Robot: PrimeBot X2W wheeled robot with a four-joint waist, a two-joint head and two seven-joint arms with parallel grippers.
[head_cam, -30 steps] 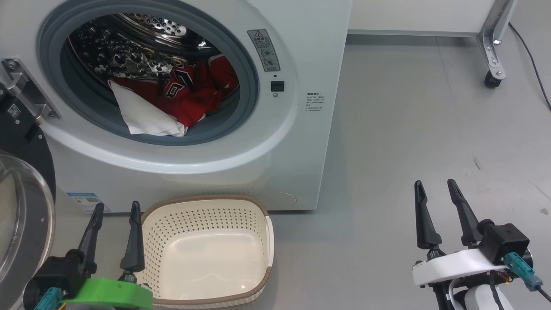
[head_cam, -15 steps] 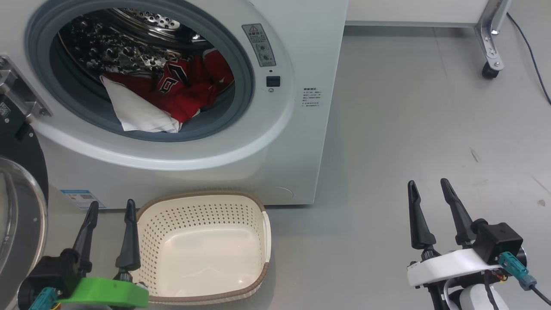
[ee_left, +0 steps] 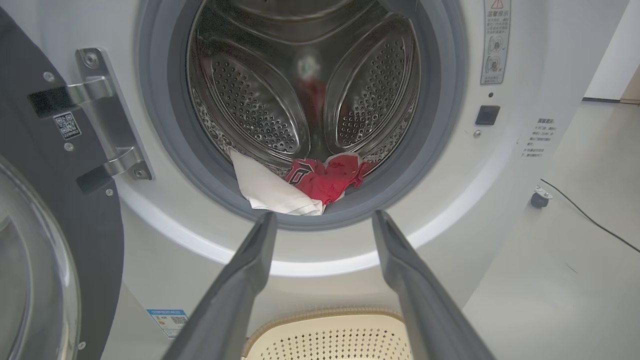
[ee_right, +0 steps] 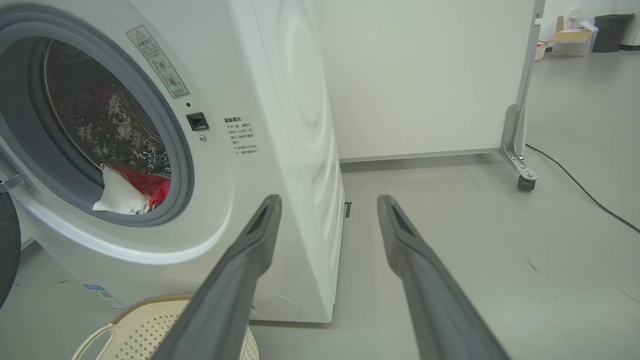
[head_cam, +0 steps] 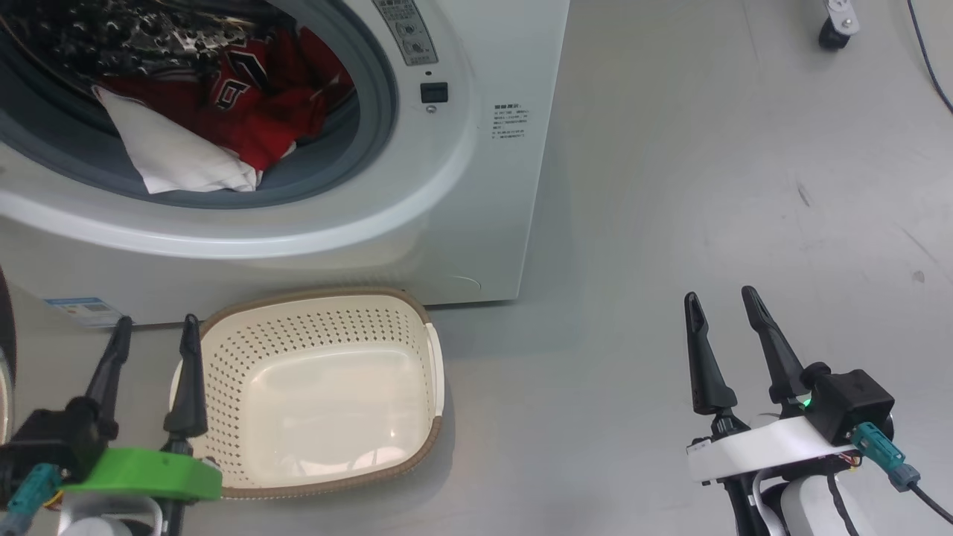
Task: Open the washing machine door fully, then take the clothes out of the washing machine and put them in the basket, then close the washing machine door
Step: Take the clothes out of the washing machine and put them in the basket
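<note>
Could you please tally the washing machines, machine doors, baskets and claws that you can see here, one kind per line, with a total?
Washing machine: 1
Washing machine door: 1
Basket: 1
Claws: 2, the left claw and the right claw
Total: 5

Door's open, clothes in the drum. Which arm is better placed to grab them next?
Left. The left gripper is open and aimed straight at the clothes in the drum; the right gripper points past the washing machine at bare floor.
</note>
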